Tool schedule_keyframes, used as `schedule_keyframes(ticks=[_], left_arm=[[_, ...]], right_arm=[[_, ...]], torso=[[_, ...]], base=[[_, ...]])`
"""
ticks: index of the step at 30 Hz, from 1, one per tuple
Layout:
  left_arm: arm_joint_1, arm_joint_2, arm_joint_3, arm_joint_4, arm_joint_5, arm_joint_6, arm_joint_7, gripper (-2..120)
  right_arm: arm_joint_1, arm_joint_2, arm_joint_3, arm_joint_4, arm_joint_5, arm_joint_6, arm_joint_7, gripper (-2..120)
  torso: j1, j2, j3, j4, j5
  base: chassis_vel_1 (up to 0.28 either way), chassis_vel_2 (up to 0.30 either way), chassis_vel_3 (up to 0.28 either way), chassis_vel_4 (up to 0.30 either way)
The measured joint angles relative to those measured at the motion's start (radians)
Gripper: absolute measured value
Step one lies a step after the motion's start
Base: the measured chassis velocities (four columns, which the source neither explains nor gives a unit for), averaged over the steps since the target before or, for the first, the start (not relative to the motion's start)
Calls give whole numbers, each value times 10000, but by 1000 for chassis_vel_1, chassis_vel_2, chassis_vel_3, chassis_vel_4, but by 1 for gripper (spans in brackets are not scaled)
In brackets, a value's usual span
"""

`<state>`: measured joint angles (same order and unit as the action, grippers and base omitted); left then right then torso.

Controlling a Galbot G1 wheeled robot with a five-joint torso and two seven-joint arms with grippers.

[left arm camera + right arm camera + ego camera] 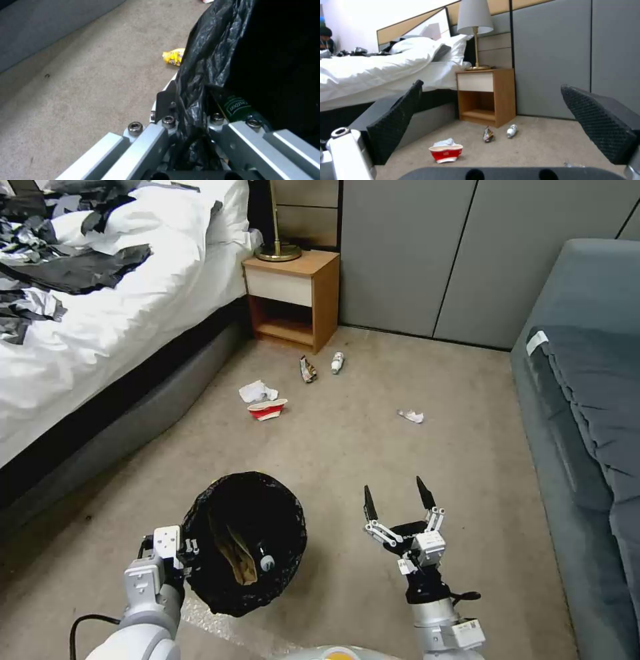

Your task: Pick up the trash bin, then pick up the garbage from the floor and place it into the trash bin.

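The trash bin [243, 543], lined with a black bag [206, 62], hangs tilted above the carpet at lower left. My left gripper [179, 555] is shut on its rim [191, 117]. Inside lie a tan paper bag [238, 557] and a bottle [266, 562] with a green label [237, 107]. My right gripper [398, 501] stands open beside the bin, holding nothing, and faces the garbage farther ahead. On the floor there lie a red-and-white carton [268, 409] [446, 153], a white tissue [257, 391] [444, 142], a wrapper [307, 370] [488, 134], a small bottle [337, 362] [511, 131] and a crumpled white scrap [411, 415]. A yellow snack wrapper [173, 57] lies near the bin.
A bed [100, 313] with white bedding runs along the left. A wooden nightstand [293, 297] with a lamp [475, 30] stands against the grey wall panels [427, 253]. A grey sofa [587, 400] lines the right side. Open carpet lies between them.
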<state>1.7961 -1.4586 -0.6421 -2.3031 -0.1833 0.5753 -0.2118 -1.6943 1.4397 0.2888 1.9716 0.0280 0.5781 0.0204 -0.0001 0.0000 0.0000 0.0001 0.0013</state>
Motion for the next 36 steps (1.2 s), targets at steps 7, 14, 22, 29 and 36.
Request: schedule_keyframes(ticks=[7, 14, 22, 29, 36], left_arm=[[16, 8, -27, 9, 148, -12, 134, 1], [21, 15, -29, 45, 245, -103, 253, 1], [38, 18, -40, 72, 254, -127, 276, 1], [38, 22, -44, 78, 254, -130, 276, 1], [28, 22, -36, 93, 238, -157, 276, 1]], right_arm=[[152, -95, 114, 159, 42, -194, 8, 100], [215, -261, 227, 255, 51, -296, 7, 100], [264, -383, 339, 285, 71, -351, -16, 100], [293, -376, 309, 274, 65, -366, -27, 100], [320, -405, 333, 304, 64, -409, -28, 100]], torso=[[0, 0, 0, 0, -5], [0, 0, 0, 0, -12], [0, 0, 0, -1, -13], [0, 0, 0, -1, -13], [0, 0, 0, -1, -13]], base=[[0, 0, 0, 0], [0, 0, 0, 0], [-13, -14, -13, -11], [-74, -70, -75, -70], [-100, -103, -96, -99]])
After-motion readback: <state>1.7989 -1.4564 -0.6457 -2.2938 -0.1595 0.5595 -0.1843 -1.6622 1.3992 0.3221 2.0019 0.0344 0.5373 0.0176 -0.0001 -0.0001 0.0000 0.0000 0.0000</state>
